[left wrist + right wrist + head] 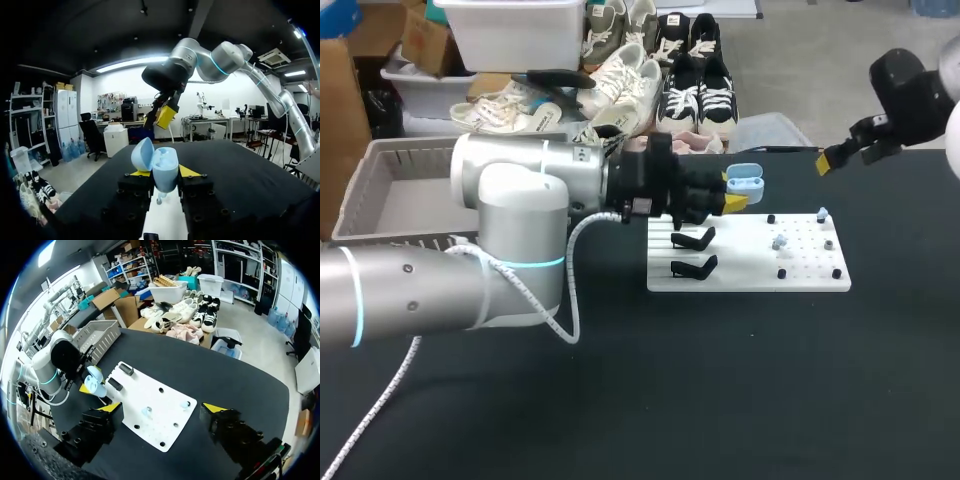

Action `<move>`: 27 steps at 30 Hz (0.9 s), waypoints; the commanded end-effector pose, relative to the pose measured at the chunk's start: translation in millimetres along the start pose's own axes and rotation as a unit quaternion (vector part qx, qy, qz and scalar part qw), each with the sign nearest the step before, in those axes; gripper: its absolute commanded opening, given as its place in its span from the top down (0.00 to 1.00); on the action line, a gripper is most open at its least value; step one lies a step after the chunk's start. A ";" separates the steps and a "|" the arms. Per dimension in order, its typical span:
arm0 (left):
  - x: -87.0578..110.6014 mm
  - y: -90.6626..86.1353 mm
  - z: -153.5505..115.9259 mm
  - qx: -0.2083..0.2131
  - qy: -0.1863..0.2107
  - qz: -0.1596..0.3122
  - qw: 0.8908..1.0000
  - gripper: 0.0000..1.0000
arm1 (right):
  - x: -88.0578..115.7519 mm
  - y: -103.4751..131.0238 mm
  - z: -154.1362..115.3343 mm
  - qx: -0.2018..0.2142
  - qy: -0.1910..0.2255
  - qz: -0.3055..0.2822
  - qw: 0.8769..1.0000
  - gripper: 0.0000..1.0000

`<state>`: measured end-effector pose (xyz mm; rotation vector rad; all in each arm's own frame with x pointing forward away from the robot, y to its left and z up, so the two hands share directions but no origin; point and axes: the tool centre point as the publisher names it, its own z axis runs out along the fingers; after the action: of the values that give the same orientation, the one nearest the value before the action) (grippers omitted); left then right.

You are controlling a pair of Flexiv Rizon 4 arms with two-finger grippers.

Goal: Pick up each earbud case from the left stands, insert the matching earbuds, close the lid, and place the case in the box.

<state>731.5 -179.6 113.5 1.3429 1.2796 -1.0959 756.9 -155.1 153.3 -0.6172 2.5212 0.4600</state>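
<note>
Earbud case [745,183] first: found it pale blue, lid swung open, pinched from both sides between the yellow tips of the left gripper [735,202], and held off the surface of the white board [740,272] near that board's far edge. Confirmed the same in the left wrist view: saw the case [164,165] wedged upright between the two fingers, its lid [142,154] tipped back to one side, with a strip of the board showing beneath the gripper.

Then swept across from the left. Noted a grey slatted box [365,190] well to the left of the board, and the left arm [510,215] crossing in front of it toward the board. Spotted two black stands [693,240] at the board's left end, one behind the other. Counted several small black pegs [781,273] dotted over the board's right half. Picked out two pale earbuds [780,243] there too, one near the middle of that half and the other at the board's far right corner.

Ended at the right gripper [835,158], beyond the board's far right corner and well apart from it. Saw in the right wrist view that its fingers were spread wide and released, grasping nothing, with the board lying ahead of and below them.
</note>
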 end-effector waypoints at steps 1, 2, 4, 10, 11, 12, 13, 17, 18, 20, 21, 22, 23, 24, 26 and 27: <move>-0.1 -9.4 -6.4 -0.001 0.005 -0.002 1.000 1.00 | -2.1 -0.2 3.3 -0.003 -0.001 -0.001 1.000 0.00; 0.7 -10.9 -7.4 0.000 0.008 -0.003 1.000 1.00 | -2.4 -0.8 3.8 -0.003 -0.001 -0.002 1.000 0.00; 2.9 -13.4 -9.2 0.001 0.013 -0.005 1.000 1.00 | -3.2 0.2 4.8 -0.004 -0.001 -0.003 1.000 0.00; 8.8 -17.3 -10.0 0.002 0.019 -0.010 1.000 1.00 | -4.9 2.9 6.5 -0.005 -0.001 -0.004 1.000 0.00; 9.3 -17.5 -9.4 0.003 0.019 -0.010 1.000 1.00 | -5.0 2.8 6.6 -0.005 -0.001 -0.004 1.000 0.00; 10.0 -17.7 -8.5 0.004 0.019 -0.011 1.000 1.00 | -5.0 2.8 6.6 -0.005 -0.001 -0.004 1.000 0.00; 10.2 -17.8 -7.7 0.005 0.019 -0.011 1.000 1.00 | -5.2 2.7 6.7 -0.005 -0.001 -0.004 1.000 0.00; 10.9 -19.0 -5.4 0.009 0.021 -0.009 1.000 1.00 | -5.9 1.0 6.3 -0.004 -0.001 -0.003 1.000 0.00; 11.6 -19.5 -5.9 0.009 0.022 -0.009 1.000 1.00 | -6.0 0.8 6.1 -0.003 -0.002 -0.003 1.000 0.00; 13.0 -20.5 -7.6 0.006 0.021 -0.010 1.000 1.00 | -6.8 2.0 5.1 -0.003 -0.002 -0.003 1.000 0.00; 13.9 -20.9 -8.1 0.005 0.021 -0.011 1.000 1.00 | -6.8 1.7 4.9 -0.002 -0.003 -0.003 1.000 0.00; 14.7 -21.3 -8.3 0.006 0.022 -0.012 1.000 1.00 | -6.7 0.9 4.8 -0.002 -0.003 -0.002 1.000 0.00; 15.7 -21.4 -8.3 0.007 0.024 -0.013 1.000 1.00 | -6.6 -0.4 4.8 -0.002 -0.004 -0.002 1.000 0.00; 16.0 -21.4 -8.5 0.007 0.024 -0.014 1.000 1.00 | -6.7 -0.7 4.9 -0.002 -0.004 -0.002 1.000 0.00; 16.5 -21.4 -8.9 0.008 0.025 -0.014 1.000 1.00 | -8.0 0.6 5.2 -0.002 -0.004 -0.002 1.000 0.00; 17.1 -21.1 -9.4 0.008 0.026 -0.014 1.000 1.00 | -8.1 0.6 5.3 -0.002 -0.005 -0.002 1.000 0.00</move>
<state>712.2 -168.9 97.4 1.3783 1.3322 -1.1013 764.4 -150.3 153.1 -0.6206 2.5101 0.4654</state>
